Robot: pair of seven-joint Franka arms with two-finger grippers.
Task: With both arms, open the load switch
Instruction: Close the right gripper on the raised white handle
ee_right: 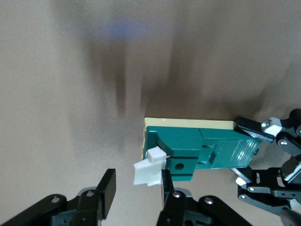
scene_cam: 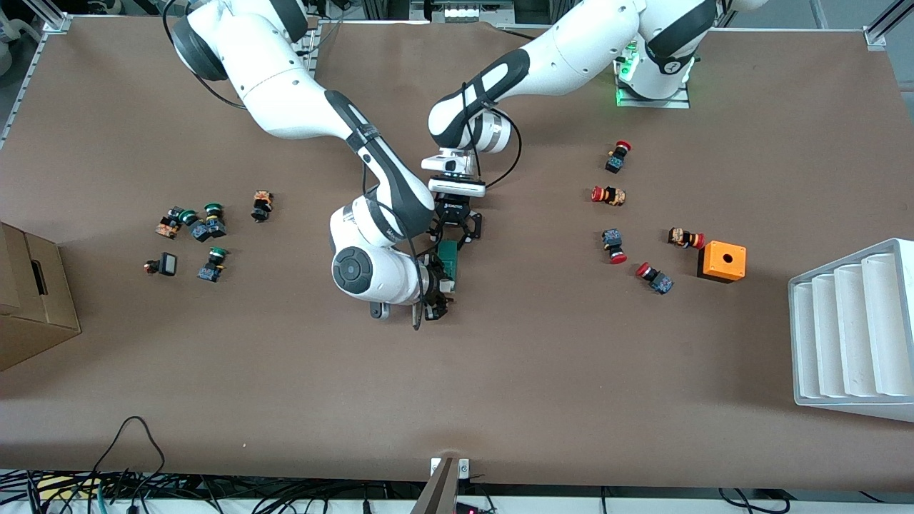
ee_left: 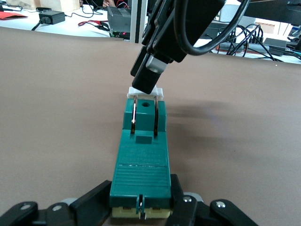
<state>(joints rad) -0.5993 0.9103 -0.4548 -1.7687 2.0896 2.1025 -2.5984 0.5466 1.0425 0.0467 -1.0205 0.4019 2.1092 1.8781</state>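
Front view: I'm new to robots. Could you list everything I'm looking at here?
table: one, brown, under everything
load switch: one, dark green with a white sliding piece, mid-table
red-capped push-buttons: five, scattered toward the left arm's end
green-capped push-buttons: three, toward the right arm's end
small dark parts: three, beside the green-capped ones
orange box: one, with a hole on top, by the red-capped ones
ridged tray: one, white, at the left arm's end
cardboard box: one, at the right arm's end
arms: two, white with black bands
left tool: black, clamped on the switch's end
right tool: black, open around the white piece
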